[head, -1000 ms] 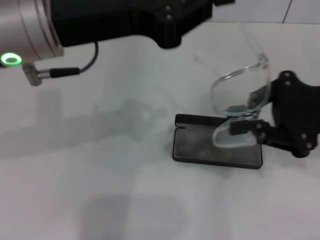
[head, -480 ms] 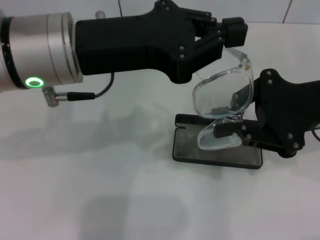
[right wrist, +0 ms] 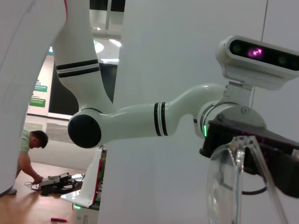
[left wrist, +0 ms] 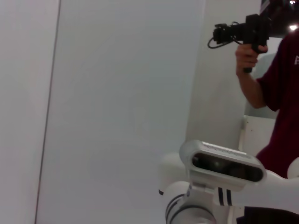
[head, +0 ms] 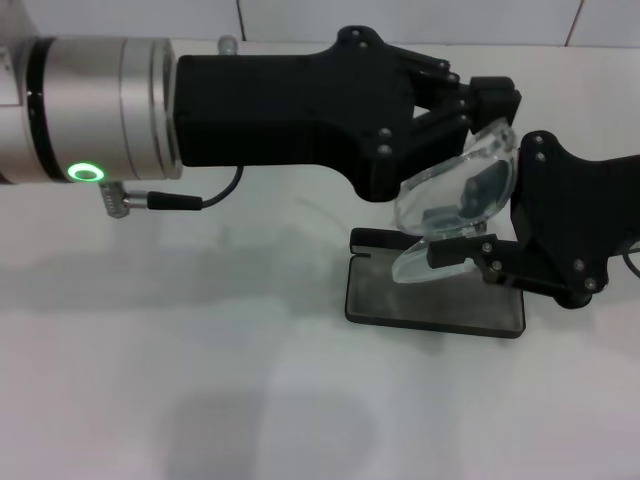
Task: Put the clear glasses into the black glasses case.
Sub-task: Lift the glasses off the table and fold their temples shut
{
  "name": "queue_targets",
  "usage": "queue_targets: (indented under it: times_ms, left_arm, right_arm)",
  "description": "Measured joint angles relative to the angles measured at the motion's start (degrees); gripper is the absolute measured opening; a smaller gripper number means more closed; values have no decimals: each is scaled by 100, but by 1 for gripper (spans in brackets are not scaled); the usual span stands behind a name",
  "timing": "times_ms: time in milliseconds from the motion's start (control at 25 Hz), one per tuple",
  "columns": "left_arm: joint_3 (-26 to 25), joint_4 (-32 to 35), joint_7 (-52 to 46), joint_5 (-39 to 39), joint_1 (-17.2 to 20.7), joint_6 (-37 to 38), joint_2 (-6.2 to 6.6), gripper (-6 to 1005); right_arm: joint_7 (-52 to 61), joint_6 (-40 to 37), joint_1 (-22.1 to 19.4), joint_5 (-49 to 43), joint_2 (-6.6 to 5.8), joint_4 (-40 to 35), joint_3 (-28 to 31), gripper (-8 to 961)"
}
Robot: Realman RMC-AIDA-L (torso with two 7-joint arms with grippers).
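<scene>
1. One pair of clear glasses (head: 455,205), also seen close up in the right wrist view (right wrist: 233,186).
2. One black glasses case (head: 435,295), lying open on the worktop.
3. One worktop (head: 200,380), white.
4. Two robot arms in the head view, each ending in one claw: the left claw (head: 490,100) and the right claw (head: 470,250).
5. One green ring light (head: 86,172) on the left arm's wrist.
6. One cable (head: 190,200) plugged in beside that light.
7. Two people across the wrist views: one holding a camera (left wrist: 275,93) and one crouching on the floor (right wrist: 30,149).
</scene>
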Motion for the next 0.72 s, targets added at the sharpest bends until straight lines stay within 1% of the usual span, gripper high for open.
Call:
queue_targets:
  times_ms: [240, 520, 720]
  left_arm:
    - [-29, -149, 3, 21, -146, 143, 1, 51]
    - [-54, -153, 6, 22, -172, 157, 0, 52]
    - [-170, -155, 35, 23, -171, 156, 0, 52]
  right_arm:
    - [-47, 60, -8, 0, -7, 10, -8, 131]
    - [-71, 85, -13, -3, -10, 15, -17, 131]
    - [-124, 86, -23, -4, -9, 16, -17, 131]
